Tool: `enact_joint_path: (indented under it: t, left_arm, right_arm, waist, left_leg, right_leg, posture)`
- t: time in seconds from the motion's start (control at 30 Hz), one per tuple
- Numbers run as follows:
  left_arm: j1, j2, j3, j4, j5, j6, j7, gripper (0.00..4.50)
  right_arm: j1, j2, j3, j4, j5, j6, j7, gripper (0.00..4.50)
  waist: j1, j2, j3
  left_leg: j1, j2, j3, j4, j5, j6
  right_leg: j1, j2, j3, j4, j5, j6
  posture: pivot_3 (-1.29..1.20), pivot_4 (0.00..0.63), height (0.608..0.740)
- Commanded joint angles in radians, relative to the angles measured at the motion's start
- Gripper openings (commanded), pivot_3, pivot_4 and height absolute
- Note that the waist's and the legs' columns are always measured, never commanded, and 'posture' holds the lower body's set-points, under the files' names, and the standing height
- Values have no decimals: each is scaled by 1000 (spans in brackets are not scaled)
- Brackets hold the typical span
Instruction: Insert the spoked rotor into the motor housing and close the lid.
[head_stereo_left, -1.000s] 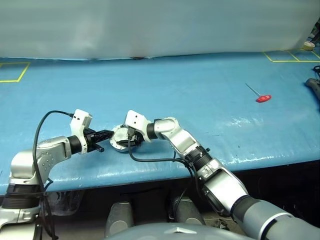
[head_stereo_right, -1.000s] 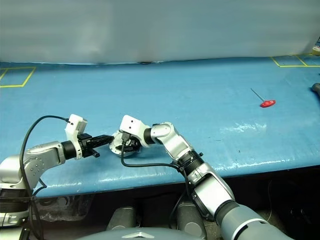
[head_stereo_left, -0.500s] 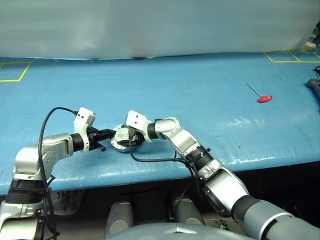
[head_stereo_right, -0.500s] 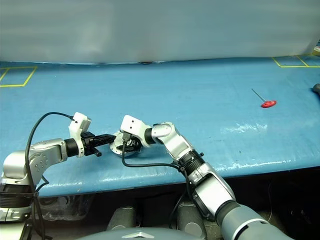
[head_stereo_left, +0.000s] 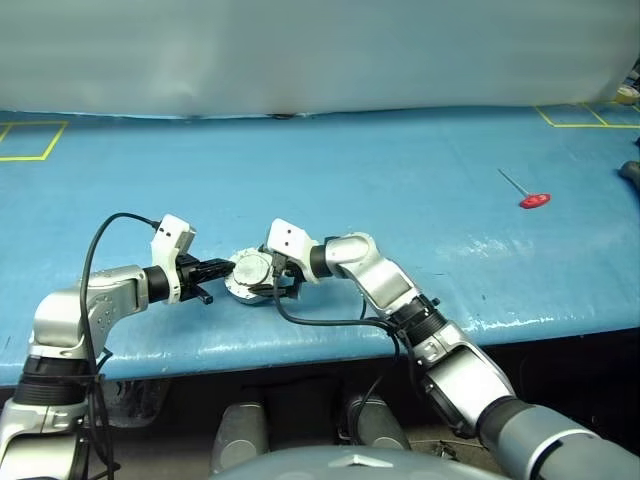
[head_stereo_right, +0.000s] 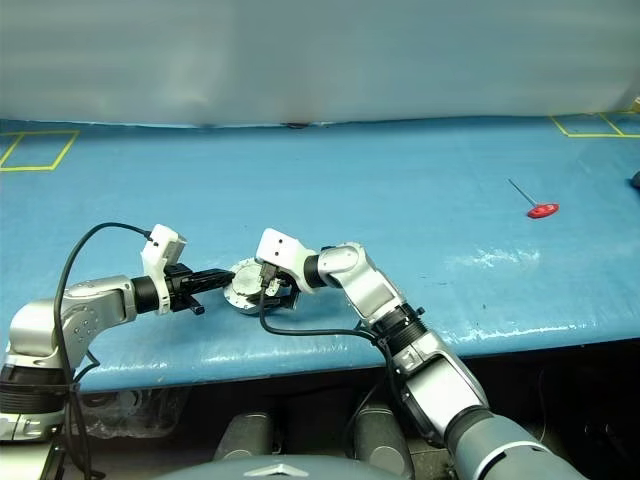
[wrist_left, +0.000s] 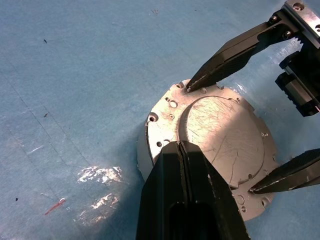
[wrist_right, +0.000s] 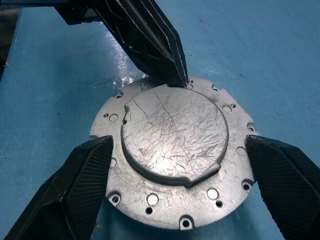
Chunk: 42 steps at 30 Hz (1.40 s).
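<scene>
Your work surface is a long table (head_stereo_left: 420, 160) covered in blue sheeting, with yellow tape squares (head_stereo_left: 28, 140) marked at the far corners and a pale wall behind it. Well off to the right lies a small tool with a red handle (head_stereo_left: 532, 200), apart from everything else.

Near the front edge, left of centre, you have the motor housing (wrist_left: 145, 152) sitting flat on the sheet with the lid (wrist_right: 175, 131) down on top of it, plain outer face up. That face shows a raised, scratched centre and a ring of small holes around the flange. The spoked rotor cannot be seen with the lid closed over the shell.

Your left gripper (wrist_left: 183, 150) comes in from the left with its two black fingers pressed together, no gap between them. Their joined tip rests on the lid at the rim of the raised centre, as the right wrist view also shows.

Your right gripper (wrist_right: 180, 170) reaches in from the right with its fingers spread wide. One finger (wrist_right: 75, 185) sits on each side of the lid, over the flange. In the left wrist view one fingertip (wrist_left: 192, 86) is at the flange edge; whether it actually touches cannot be told. Nothing is clamped between the fingers.
</scene>
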Motion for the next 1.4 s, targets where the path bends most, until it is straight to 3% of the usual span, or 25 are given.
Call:
enact_joint_path:
  t: [0.03, 0.37, 0.47, 0.57, 0.77, 1.0, 1.4]
  left_arm:
    - [8, -2, -15, 10, 8, 10, -17, 0]
    - [15, -2, -7, 13, 25, -12, -29, 0]
    - [13, -3, -9, 18, 30, -18, -28, 0]
    - [11, -3, -9, 21, 34, -25, -31, 0]
    - [17, 0, -8, 19, 43, -33, -41, 0]
    - [37, -8, -2, 1, 38, -34, -42, 0]
    - [41, -10, -3, -3, 45, -34, -47, 0]
  right_arm:
    - [47, -52, -8, -115, 12, 68, 9, 4481]
    - [198, -232, -98, -495, 103, 272, -8, 4481]
    - [251, -107, -292, -563, 291, 516, -93, 4481]
    - [284, 36, -449, -577, 376, 739, -224, 4481]
    - [272, 218, -613, -531, 475, 1039, -365, 4481]
    - [228, 374, -736, -388, 520, 1124, -480, 4481]
    - [178, 477, -763, -251, 641, 1106, -605, 4481]
  waist:
    - [0, 0, 0]
    - [4, -1, 1]
    - [5, -1, 1]
    - [5, -1, 1]
    - [4, -1, 1]
    - [0, 0, 1]
    - [-13, 0, 1]
  left_leg:
    - [0, 0, 0, 0, 0, 0]
    - [-2, 0, 0, -1, 0, 0]
    - [-1, 0, 0, -1, 0, 0]
    - [-1, 1, -1, -1, 0, 0]
    - [-2, 0, 0, 0, 0, 0]
    - [-2, 0, -1, -1, 0, 0]
    - [-1, 0, -2, -2, 0, 0]
  right_leg:
    - [0, 0, 0, 0, 0, 0]
    - [-2, 0, 0, -1, 0, 0]
    - [-2, 0, 0, 0, -1, -1]
    - [-1, 1, 0, 0, -1, -1]
    - [-1, -1, -1, -1, 0, 0]
    - [-1, 0, -1, -1, 0, -1]
    - [0, 0, -2, -1, -1, -1]
  posture:
    - [0, 150, 740]
    - [0, 150, 740]
    - [0, 150, 740]
    - [0, 150, 740]
    - [0, 150, 740]
    - [0, 150, 740]
    - [0, 150, 740]
